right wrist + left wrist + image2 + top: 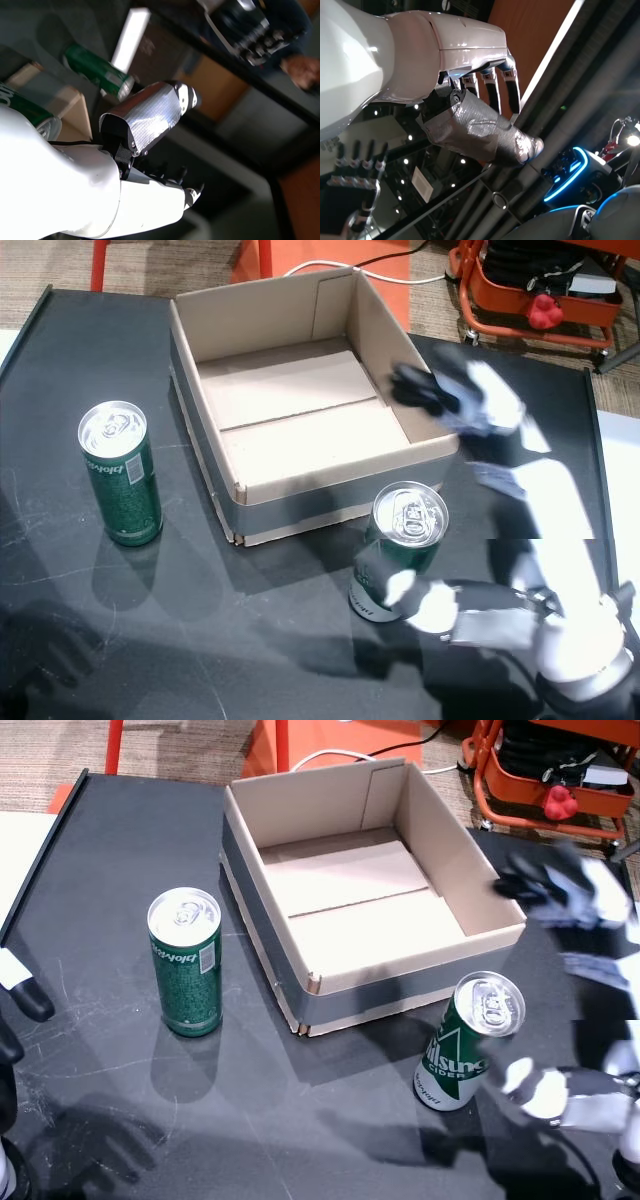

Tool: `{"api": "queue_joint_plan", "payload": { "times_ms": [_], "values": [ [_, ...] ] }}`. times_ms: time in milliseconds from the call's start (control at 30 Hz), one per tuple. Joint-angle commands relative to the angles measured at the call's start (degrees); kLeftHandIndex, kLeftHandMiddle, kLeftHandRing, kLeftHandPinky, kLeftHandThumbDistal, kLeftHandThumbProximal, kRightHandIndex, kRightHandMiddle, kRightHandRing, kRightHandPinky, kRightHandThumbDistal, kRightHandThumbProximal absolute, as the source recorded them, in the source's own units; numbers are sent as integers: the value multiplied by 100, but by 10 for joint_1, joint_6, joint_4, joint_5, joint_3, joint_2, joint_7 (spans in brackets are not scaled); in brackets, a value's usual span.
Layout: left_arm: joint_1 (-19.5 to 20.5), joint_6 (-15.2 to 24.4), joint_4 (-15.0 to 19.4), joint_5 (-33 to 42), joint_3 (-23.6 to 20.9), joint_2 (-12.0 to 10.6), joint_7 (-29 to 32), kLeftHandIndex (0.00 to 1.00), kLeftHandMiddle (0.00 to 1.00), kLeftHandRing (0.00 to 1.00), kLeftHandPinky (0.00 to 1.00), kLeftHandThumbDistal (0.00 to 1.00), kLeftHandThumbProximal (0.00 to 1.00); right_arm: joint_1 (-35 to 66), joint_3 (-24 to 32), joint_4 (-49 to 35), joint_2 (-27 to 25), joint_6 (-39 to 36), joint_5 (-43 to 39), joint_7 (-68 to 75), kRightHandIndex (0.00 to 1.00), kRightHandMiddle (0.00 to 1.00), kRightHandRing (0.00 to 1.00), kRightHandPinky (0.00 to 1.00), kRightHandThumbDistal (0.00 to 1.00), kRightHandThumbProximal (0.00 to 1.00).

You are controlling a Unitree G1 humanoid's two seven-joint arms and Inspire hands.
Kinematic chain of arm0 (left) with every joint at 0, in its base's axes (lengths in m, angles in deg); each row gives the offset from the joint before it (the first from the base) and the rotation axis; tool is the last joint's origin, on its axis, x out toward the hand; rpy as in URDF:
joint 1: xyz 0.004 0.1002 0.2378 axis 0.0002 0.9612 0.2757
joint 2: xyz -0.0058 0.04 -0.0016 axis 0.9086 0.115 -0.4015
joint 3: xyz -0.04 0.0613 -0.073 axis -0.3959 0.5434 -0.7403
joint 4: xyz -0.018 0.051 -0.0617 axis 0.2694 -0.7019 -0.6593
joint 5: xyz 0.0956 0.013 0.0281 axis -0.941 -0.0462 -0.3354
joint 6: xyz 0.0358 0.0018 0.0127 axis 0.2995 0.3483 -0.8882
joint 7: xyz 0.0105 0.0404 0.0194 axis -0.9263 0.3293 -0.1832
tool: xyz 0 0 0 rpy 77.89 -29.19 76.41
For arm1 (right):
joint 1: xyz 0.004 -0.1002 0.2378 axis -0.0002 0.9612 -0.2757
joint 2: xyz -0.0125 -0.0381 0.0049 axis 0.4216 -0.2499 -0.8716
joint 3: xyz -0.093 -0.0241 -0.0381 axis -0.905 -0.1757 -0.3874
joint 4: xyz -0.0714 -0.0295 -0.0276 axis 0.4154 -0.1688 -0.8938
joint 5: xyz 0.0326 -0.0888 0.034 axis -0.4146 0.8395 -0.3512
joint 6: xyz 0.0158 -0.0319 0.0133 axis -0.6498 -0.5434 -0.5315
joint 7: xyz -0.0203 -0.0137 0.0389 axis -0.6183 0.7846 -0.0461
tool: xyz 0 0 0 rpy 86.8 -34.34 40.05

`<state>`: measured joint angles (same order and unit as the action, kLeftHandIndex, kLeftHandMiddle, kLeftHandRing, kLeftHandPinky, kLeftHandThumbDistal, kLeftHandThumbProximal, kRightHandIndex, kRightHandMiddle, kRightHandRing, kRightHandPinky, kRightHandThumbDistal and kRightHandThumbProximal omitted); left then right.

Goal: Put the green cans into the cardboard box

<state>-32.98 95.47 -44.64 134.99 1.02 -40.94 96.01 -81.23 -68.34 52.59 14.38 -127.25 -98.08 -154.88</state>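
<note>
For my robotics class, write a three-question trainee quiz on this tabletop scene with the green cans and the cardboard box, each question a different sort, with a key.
1. True or false: the cardboard box already holds a can.
2. Multiple choice: the can by the box's front corner is nearest to A) the right robot hand, B) the left robot hand, C) the red trolley.
3. Fill in: the number of green cans standing on the black table, counting the left can, is ____.

Key: 1 false; 2 A; 3 two.
</note>
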Motion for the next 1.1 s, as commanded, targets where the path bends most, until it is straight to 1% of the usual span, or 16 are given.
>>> {"api": "queue_joint_plan", "payload": {
  "times_ms": [0, 67, 133, 167, 200, 267, 333, 433, 500, 533, 600, 667, 767, 833, 933, 1067],
  "values": [
    [9, -5, -5, -4, 3, -32, 7, 47, 50, 53, 60, 60, 32, -9, -17, -11, -26, 7, 11, 20, 79, 83, 88, 95, 100, 58],
    [6, 4, -4, -6, -5, -39, 8, 41, 45, 49, 55, 68, 33, -4, -34, -25, -39, 17, 18, 39, 79, 83, 88, 96, 100, 58],
    [4, 8, -1, -7, -10, -44, 8, 41, 44, 48, 55, 63, 31, 6, -48, -38, -47, 26, 24, 59, 79, 83, 89, 96, 100, 58],
    [-3, 27, -1, -4, -15, -48, 8, 36, 40, 46, 54, 58, 35, 11, -55, -42, -50, 32, 25, 68, 79, 84, 88, 97, 100, 59],
    [-5, 31, -2, -2, -16, -49, 8, 37, 40, 46, 53, 60, 30, 16, -61, -48, -53, 39, 27, 76, 79, 83, 88, 97, 100, 59],
    [4, 23, -1, -5, -15, -44, 6, 36, 40, 49, 54, 67, 32, 26, -73, -60, -57, 60, 28, 94, 80, 83, 87, 97, 100, 57],
    [6, 19, -2, -4, -14, -43, 8, 37, 41, 49, 56, 63, 38, 35, -82, -69, -59, 79, 24, 108, 80, 82, 87, 96, 100, 61],
    [9, 19, 2, -9, -13, -46, 3, 35, 38, 45, 56, 59, 33, 38, -87, -66, -62, 87, 14, 113, 80, 82, 86, 97, 98, 67],
    [13, 7, 5, -9, -10, -41, 1, 37, 39, 45, 57, 59, 26, 33, -86, -53, -62, 78, 10, 113, 81, 82, 85, 96, 99, 70],
    [6, 19, 2, -7, -16, -44, 4, 36, 39, 45, 56, 60, 32, 31, -84, -47, -62, 74, 11, 117, 81, 81, 84, 96, 97, 72],
    [9, 15, 1, -10, -16, -41, 3, 38, 41, 46, 58, 65, 29, 27, -84, -35, -65, 73, 13, 120, 81, 81, 85, 95, 94, 71],
    [17, 9, 5, -19, -13, -37, -1, 36, 40, 48, 60, 62, 31, 21, -83, -16, -70, 79, 24, 131, 80, 80, 83, 93, 98, 70],
    [31, -17, 21, -24, -2, -26, -16, 35, 38, 46, 58, 73, 28, 1, -79, 42, -76, 80, 40, 149, 79, 80, 83, 93, 100, 67],
    [34, -25, 26, -23, -3, -26, -16, 42, 44, 50, 65, 72, 36, -18, -76, 90, -80, 90, 38, 149, 78, 80, 83, 93, 100, 65],
    [38, -30, 33, -25, -4, -29, -20, 46, 46, 52, 63, 64, 30, -37, -71, 135, -83, 92, 35, 142, 78, 80, 83, 92, 98, 65],
    [37, -33, 35, -25, -6, -31, -21, 47, 46, 50, 63, 66, 30, -45, -66, 153, -83, 77, 35, 134, 78, 79, 82, 92, 100, 65]
  ]
}}
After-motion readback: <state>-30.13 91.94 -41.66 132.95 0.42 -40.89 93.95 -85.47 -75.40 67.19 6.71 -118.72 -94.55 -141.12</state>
